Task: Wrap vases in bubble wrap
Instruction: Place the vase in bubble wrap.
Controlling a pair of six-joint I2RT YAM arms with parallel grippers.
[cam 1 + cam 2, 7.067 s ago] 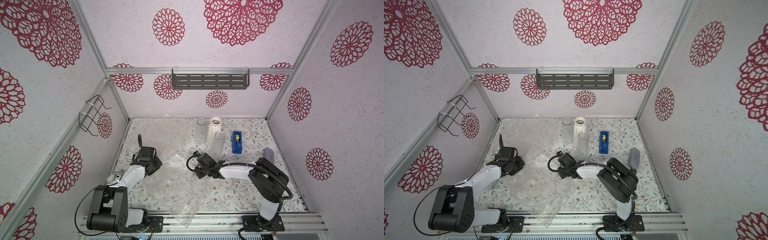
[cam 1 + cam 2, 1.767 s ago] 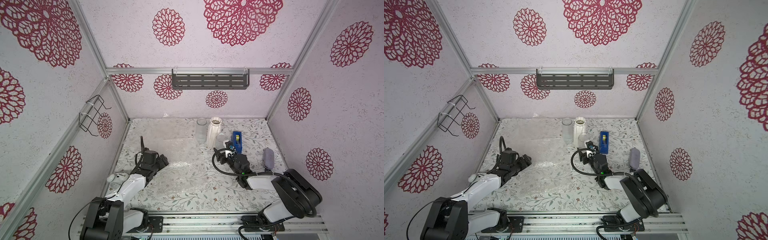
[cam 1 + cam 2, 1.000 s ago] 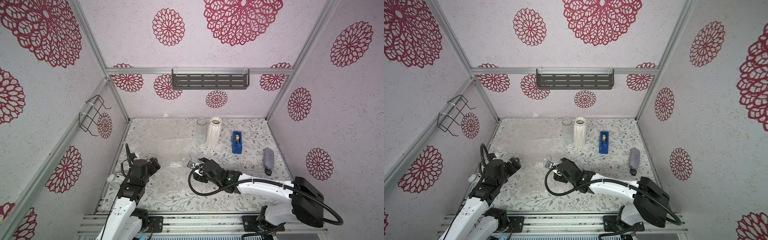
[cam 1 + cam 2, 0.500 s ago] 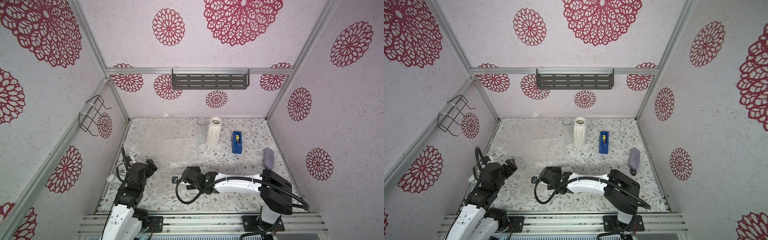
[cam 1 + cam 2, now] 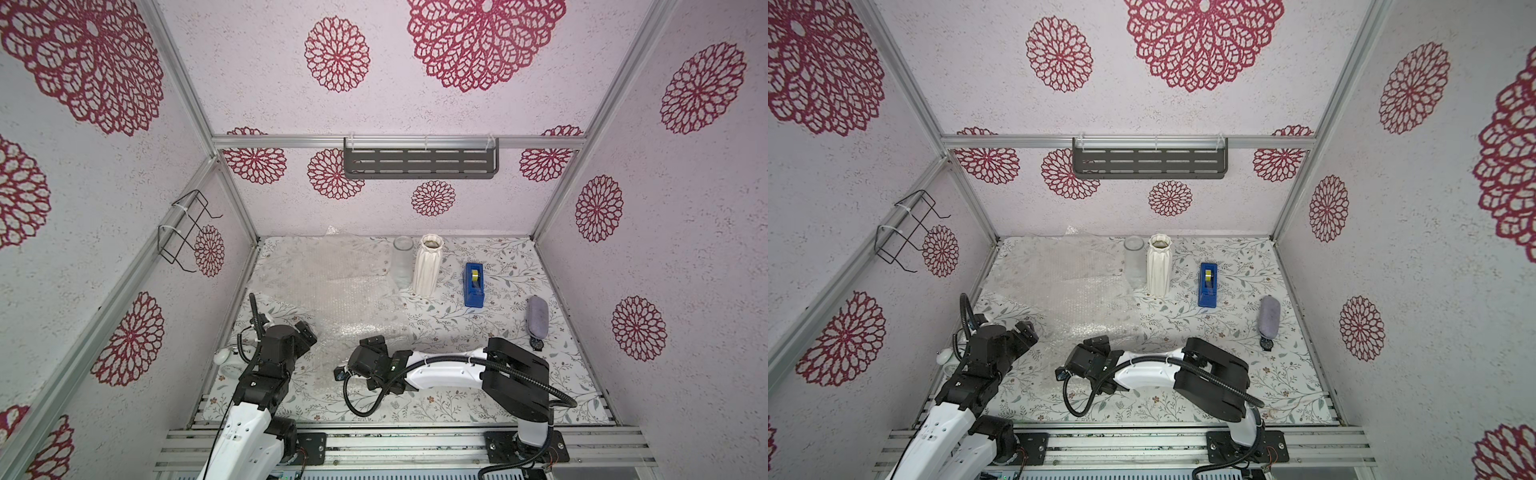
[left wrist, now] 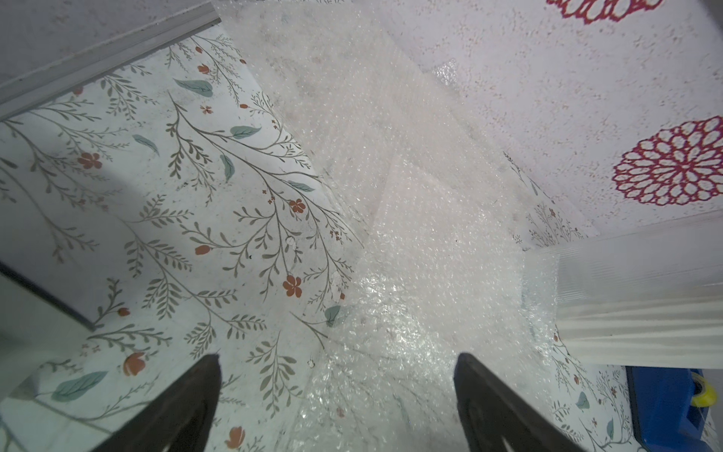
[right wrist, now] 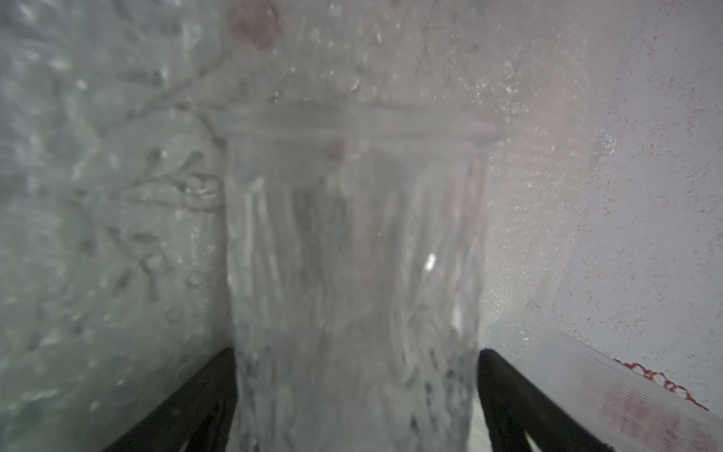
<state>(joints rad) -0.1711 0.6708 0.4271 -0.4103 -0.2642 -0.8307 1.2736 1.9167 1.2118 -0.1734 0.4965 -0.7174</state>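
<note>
Mid-left in both top views: bubble wrap [image 5: 340, 299]; at its right edge glass vase [image 5: 402, 266], then ribbed vase [image 5: 428, 270], then tape dispenser [image 5: 473, 286].

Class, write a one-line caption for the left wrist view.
Left gripper, jaws open, facing bubble wrap spread on the flowered table, white vase beyond.

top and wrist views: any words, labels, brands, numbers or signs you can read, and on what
No text can be read in any view.
On the blue plastic tape dispenser: no label shows.
On the small black wristwatch: dial too small to read.
</note>
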